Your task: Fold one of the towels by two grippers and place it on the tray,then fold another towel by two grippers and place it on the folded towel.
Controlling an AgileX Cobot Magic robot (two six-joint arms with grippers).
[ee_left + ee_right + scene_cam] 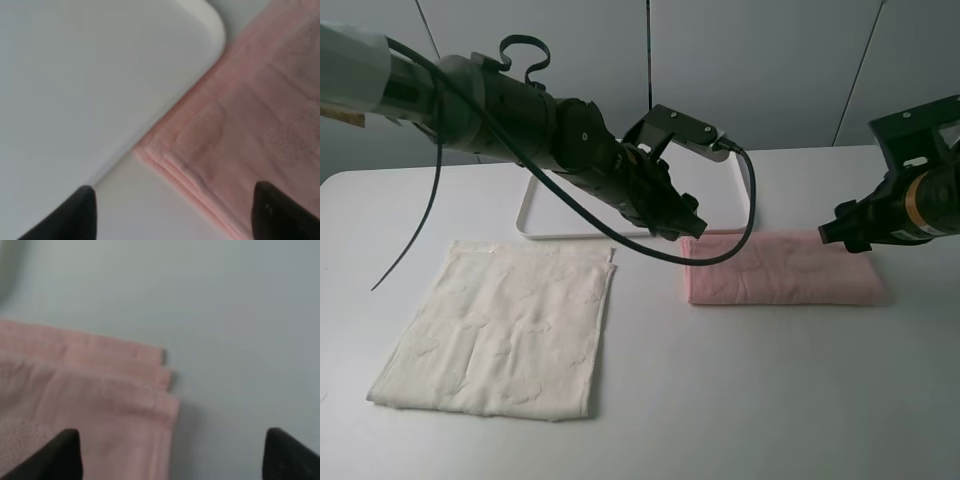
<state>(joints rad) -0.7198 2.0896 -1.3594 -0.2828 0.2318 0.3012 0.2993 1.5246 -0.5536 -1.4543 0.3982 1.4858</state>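
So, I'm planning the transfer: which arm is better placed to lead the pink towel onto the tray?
Probably left: the left gripper, open, hangs over the pink towel corner beside the tray. The right gripper is at the far end.

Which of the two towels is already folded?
The pale pink towel: it lies as a narrow layered strip beside the tray, while the cream towel lies spread out flat.

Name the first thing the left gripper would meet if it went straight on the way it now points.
Probably a corner of the pink towel, beside the tray: the open left gripper points down at it. Depth is unclear; one finger might meet the table.
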